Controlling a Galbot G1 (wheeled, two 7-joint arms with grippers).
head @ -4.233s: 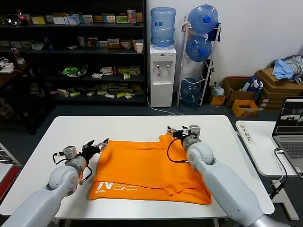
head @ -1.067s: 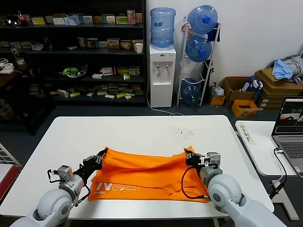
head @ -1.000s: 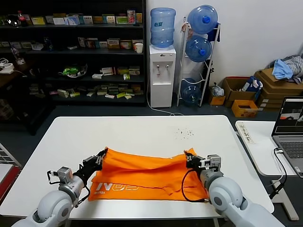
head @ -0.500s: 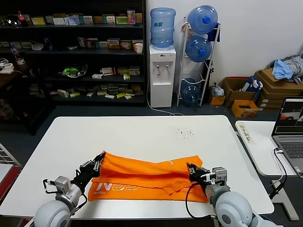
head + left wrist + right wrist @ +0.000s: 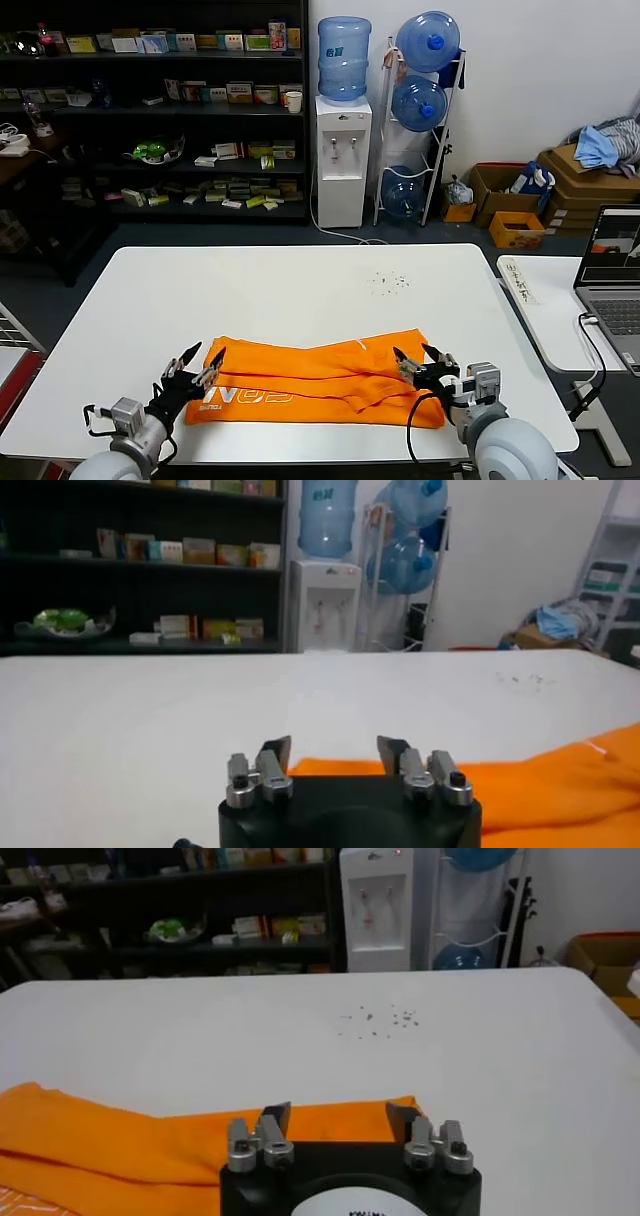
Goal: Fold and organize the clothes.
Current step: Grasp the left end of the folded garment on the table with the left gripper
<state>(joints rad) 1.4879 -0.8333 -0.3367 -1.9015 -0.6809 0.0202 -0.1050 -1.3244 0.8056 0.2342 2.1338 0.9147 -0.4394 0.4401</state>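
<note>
Both grippers are sitting with jaws spread wide, holding nothing: left gripper, right gripper. They're flanking the soft bright orange T-shirt, which is lying folded into a band near the white table's front edge. I'd be regripping the ends evenly, keeping layers aligned.

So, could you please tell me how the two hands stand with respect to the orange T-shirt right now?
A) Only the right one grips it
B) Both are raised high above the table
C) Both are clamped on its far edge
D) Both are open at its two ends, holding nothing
D: the left hand and the right hand both show spread fingers with nothing between them, one at each end of the folded orange T-shirt lying on the table.
</note>
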